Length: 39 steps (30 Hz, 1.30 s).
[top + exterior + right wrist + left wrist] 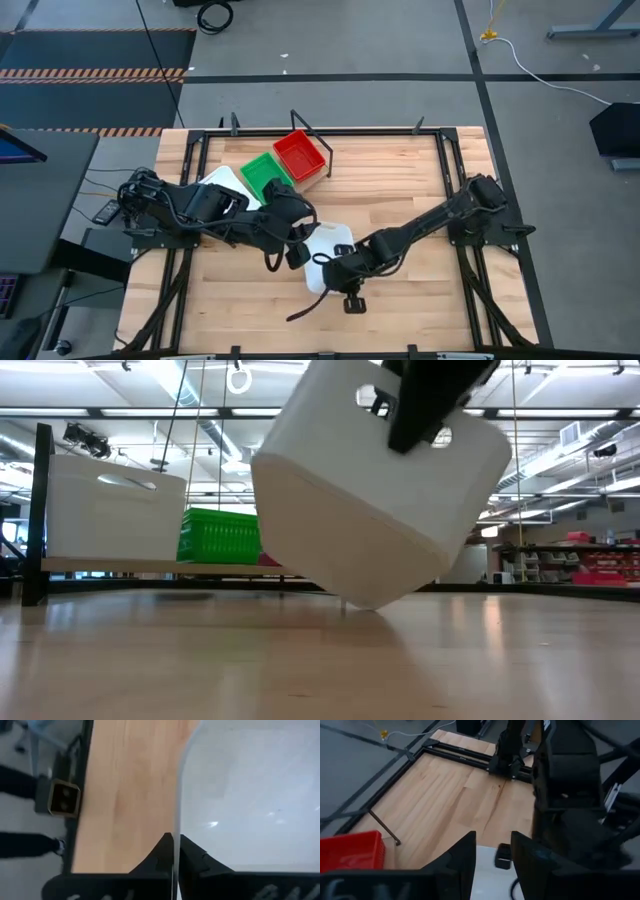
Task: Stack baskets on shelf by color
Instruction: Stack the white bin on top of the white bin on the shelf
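The white basket hangs tilted above the bench, one lower corner dipped nearly to the wood in the low view, its handle slots up near the top. From above it sits at the middle of the bench, between the two arms. The right hand is clamped on its rim: in the right wrist view the two dark fingers pinch the thin white wall, one inside and one outside. I cannot tell which way its long axis runs.

The left hand is over the left side of the same basket, fingers apart with a corner of white showing in the gap; whether they touch it I cannot tell.

Behind, towards the far edge, the shelf carries another white basket at its left end, a green basket next to it and a red basket beyond that. From above the three run in a slanting line from the left arm's elbow up to the far rail, so the shelf's long axis lies on a diagonal.

The left arm lies across the near side of the shelf. The right half of the bench and the near strip in front of the held basket are bare wood, bounded by a black frame
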Tool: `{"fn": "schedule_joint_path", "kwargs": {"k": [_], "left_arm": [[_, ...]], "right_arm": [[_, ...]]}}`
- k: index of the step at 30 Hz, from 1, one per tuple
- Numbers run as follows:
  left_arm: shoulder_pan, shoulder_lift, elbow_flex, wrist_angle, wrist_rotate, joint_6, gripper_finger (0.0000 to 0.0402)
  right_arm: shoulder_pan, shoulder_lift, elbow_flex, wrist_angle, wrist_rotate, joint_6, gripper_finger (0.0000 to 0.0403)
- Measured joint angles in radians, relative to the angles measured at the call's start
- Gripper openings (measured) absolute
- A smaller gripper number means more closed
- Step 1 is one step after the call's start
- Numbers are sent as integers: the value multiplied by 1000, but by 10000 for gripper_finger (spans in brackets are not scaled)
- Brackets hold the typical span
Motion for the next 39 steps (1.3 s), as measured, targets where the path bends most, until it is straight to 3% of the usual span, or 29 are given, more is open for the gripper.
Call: {"fn": "schedule_joint_path", "kwargs": {"k": [8,16,23,32,36,39], "left_arm": [[0,0,0,0,0,-214,130],[0,0,0,0,-28,-395,130],[-39,21,3,3,-31,-467,130],[-87,127,1,-23,-3,-463,130],[-101,173,1,-25,-2,-469,130],[-99,238,1,-16,57,-466,131]], "right_arm": [[-25,0,0,-56,-4,-169,41],[-39,-2,0,-79,14,-247,145],[-46,-107,-1,-417,35,-177,216],[-35,-373,-1,-671,67,-150,219],[-22,-508,-1,-734,68,-62,216],[-17,-606,-1,-760,117,24,216]]}}
